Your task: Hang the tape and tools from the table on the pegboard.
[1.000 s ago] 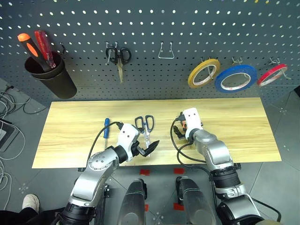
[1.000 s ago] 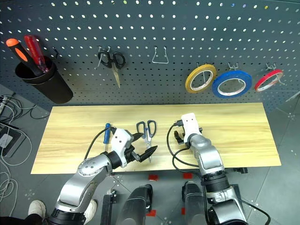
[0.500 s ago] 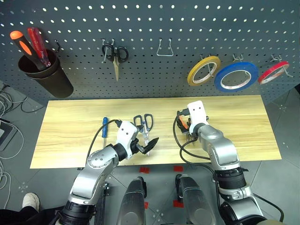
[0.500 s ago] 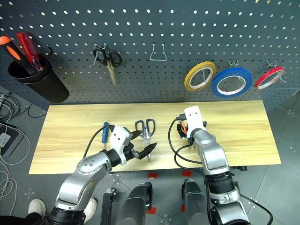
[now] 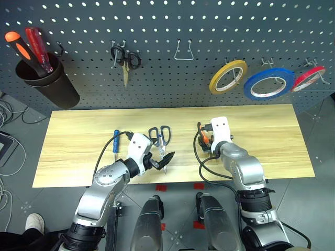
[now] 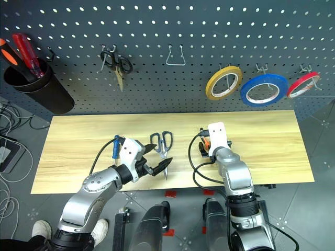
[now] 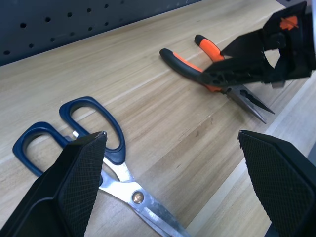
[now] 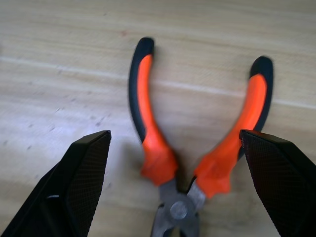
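On light wooden table (image 5: 78, 146), our right gripper (image 8: 173, 163) spread empty over orange-handled pliers (image 8: 197, 163); left gripper (image 7: 168, 173) open; next, probably close on handles.

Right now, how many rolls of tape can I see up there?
3, all hanging on hooks at the right of the pegboard: the yellow tape ring, the blue tape beside it, and the red tape ring farthest right.
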Tool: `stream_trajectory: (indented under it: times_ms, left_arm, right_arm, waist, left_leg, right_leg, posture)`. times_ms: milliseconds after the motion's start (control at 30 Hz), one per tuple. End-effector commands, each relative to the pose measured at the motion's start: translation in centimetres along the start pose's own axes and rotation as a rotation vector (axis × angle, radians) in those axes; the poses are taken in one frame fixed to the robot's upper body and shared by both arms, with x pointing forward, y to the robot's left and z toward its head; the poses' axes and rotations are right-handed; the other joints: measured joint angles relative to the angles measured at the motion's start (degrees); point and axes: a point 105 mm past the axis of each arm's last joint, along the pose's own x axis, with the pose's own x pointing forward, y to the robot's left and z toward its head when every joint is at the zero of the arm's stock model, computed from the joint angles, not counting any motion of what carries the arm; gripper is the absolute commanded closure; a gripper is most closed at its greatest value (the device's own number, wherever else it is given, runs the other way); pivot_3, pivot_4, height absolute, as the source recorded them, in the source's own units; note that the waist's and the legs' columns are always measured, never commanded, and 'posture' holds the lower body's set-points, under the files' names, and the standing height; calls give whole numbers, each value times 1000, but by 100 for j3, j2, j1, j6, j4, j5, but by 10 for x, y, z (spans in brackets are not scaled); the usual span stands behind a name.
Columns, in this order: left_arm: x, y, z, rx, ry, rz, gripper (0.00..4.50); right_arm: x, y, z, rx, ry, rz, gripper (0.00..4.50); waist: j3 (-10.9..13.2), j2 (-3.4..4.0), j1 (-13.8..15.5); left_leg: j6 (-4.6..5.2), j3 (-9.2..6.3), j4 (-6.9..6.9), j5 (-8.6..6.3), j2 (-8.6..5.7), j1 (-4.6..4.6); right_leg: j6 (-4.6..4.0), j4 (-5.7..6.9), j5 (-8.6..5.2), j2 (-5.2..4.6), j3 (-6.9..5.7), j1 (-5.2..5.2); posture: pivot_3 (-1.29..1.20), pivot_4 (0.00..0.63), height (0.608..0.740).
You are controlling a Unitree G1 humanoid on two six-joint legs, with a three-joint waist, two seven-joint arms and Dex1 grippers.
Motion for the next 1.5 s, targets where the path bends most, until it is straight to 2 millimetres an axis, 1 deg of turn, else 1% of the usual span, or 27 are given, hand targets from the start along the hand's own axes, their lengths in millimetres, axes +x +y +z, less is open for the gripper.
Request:
stream_trajectory:
  times_ms: [33,167,300,367,533,733,800,867,933,1000,1033,1133,1333,1500]
  left_arm:
    - [-5,-6,8,8,-32,-18,0]
    - [-6,-5,8,4,-31,-13,0]
    - [-5,-4,9,2,-34,-10,0]
    - [-5,-4,9,2,-35,-9,0]
    - [-6,-1,10,4,-33,-6,0]
    - [-6,1,13,10,-35,-5,0]
    - [-6,-1,16,27,-47,-10,0]
    - [-6,-4,20,30,-57,-23,0]
    - [-5,-9,21,31,-62,-48,0]
    - [-5,-12,23,28,-68,-57,0]
    - [-4,-13,25,25,-72,-63,0]
    - [-4,-17,26,21,-76,-81,0]
    - [-3,-18,24,16,-72,-87,0]
    - [-4,-17,24,14,-76,-87,0]
  right_arm:
    - [-1,-8,4,11,-20,-39,48]
    - [-4,-10,6,5,-26,-46,48]
    - [-7,-8,-1,6,4,-37,48]
    - [-7,-4,-3,15,17,-25,48]
    - [-6,6,-5,28,38,5,48]
    - [0,3,-10,14,51,10,48]
    - [2,-1,-10,12,50,0,443]
    - [3,-4,-9,5,46,-7,975]
    - [4,-5,-6,-2,41,-8,1708]
    - [4,-5,-4,-4,35,-9,2316]
    - [4,-4,-4,-4,33,-10,2327]
    - [4,-4,-3,-6,30,-11,2327]
    - [3,-4,-3,-9,29,-9,2327]
    - [-3,-5,6,-27,-22,46,2327]
  waist:
    - [7,0,0]
    - [19,2,1]
    - [19,2,5]
    - [19,2,8]
    - [19,2,8]
    - [19,2,8]
    - [19,2,8]
    - [19,2,8]
    - [19,2,8]
    - [20,1,6]
    - [19,1,6]
    - [19,1,9]
    - [19,0,9]
    - [16,-1,17]
  left_leg:
    - [0,0,-1,0,0,0]
    - [0,0,-4,0,1,-6]
    - [-2,-6,-8,1,2,-22]
    - [-11,-5,-7,6,1,-46]
    - [-15,2,-5,8,1,-80]
    - [-11,2,-4,6,1,-89]
    - [-10,2,-3,6,0,-89]
    - [-10,1,-3,6,0,-89]
    - [-10,1,-3,6,0,-89]
    - [-12,2,-3,6,1,-89]
    - [-12,2,-3,7,0,-89]
    - [-13,1,-3,7,1,-89]
    - [-16,2,-3,9,1,-89]
    - [-23,2,-2,13,1,-91]
  right_leg:
    - [0,-1,0,0,0,0]
    - [0,-11,0,-3,-1,-1]
    - [0,-26,0,-4,-7,-9]
    - [1,-25,1,-6,-7,-34]
    - [1,-15,1,-8,-2,-80]
    - [1,-13,1,-8,-2,-88]
    - [1,-13,1,-8,-2,-88]
    - [1,-12,1,-8,-3,-88]
    - [1,-12,1,-8,-3,-88]
    - [1,-12,1,-8,-2,-88]
    - [1,-12,1,-8,-2,-88]
    - [1,-11,1,-8,-3,-88]
    - [1,-10,2,-8,-2,-88]
    - [1,-11,2,-9,-3,-89]
  posture:
    - [118,466,740]
    - [117,465,740]
    - [116,465,740]
    - [117,466,740]
    - [119,466,740]
    - [119,466,740]
    - [119,466,740]
    - [119,466,740]
    - [119,466,740]
    - [119,466,740]
    - [132,452,740]
    - [133,450,740]
    - [124,431,740]
    - [114,397,740]
